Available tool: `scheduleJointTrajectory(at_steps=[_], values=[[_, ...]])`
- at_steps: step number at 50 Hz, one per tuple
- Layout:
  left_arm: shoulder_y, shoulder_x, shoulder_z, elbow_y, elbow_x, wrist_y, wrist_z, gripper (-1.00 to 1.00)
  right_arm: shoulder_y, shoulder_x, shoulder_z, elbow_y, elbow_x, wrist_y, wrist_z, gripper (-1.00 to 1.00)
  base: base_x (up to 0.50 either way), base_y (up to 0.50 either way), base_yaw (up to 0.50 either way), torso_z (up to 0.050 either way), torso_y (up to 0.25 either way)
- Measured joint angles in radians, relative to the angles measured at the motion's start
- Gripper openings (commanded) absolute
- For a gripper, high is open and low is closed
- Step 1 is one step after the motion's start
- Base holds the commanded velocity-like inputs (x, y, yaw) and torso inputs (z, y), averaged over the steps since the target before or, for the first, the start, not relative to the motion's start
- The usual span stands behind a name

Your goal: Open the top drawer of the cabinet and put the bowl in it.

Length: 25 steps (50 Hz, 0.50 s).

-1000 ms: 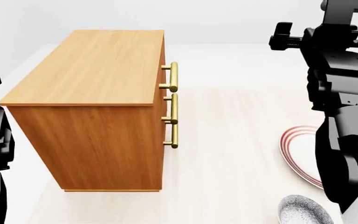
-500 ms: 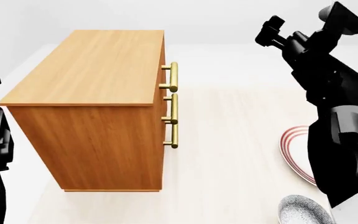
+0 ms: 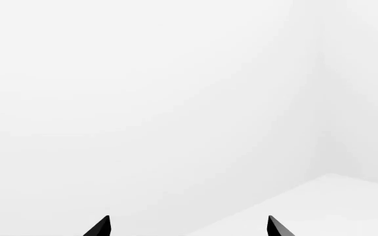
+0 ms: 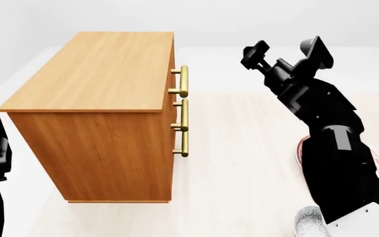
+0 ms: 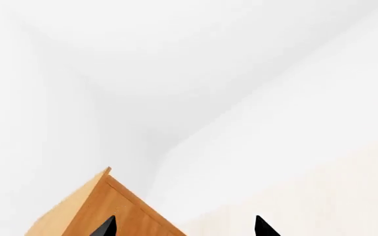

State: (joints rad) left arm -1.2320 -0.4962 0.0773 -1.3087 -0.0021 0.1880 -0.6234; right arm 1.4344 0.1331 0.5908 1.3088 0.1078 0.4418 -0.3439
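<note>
A: Here, the right gripper [image 4: 258, 53] is hanging in the air at about two o'clock from the cabinet [image 4: 97, 113], well apart from its brass handles. What is it carrying?

B: Nothing. In the right wrist view its two fingertips [image 5: 105, 227] are standing wide apart with only the cabinet's corner between them. The left gripper [image 3: 185, 227] is likewise spread wide and facing a blank white wall; in the head view only the arm's black links are showing at nine o'clock.

A: And the top drawer [image 4: 174, 81]?

B: It is sitting closed, its handle [image 4: 183, 81] the farthest of the three bars. The bowl [image 4: 310, 223] is peeking out at five o'clock, largely hidden by the right arm, beside the red-ringed plate [image 4: 303, 148].

A: So the step in hand is the reach for that handle?

B: Likely. To do it well, the gripper should be turning to face the drawer front, straddling the top bar only, clear of the middle one, closing squarely, then drawing straight out toward three o'clock so the drawer is not binding.
</note>
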Motion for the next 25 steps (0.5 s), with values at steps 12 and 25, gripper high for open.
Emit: scheduleJointTrajectory(at_steps=[12, 25], values=[[-0.001, -0.001, -0.008, 0.000, 0.000, -0.002, 0.003, 1.00, 0.000, -0.030, 0.176, 0.000, -0.011, 0.121, -0.036, 1.00, 0.00, 0.00, 0.00, 0.000, 0.000], [0.000, -0.001, -0.015, 0.000, 0.000, 0.000, 0.009, 1.00, 0.003, -0.050, 0.328, 0.000, -0.055, 0.186, -0.064, 1.00, 0.00, 0.00, 0.00, 0.000, 0.000]])
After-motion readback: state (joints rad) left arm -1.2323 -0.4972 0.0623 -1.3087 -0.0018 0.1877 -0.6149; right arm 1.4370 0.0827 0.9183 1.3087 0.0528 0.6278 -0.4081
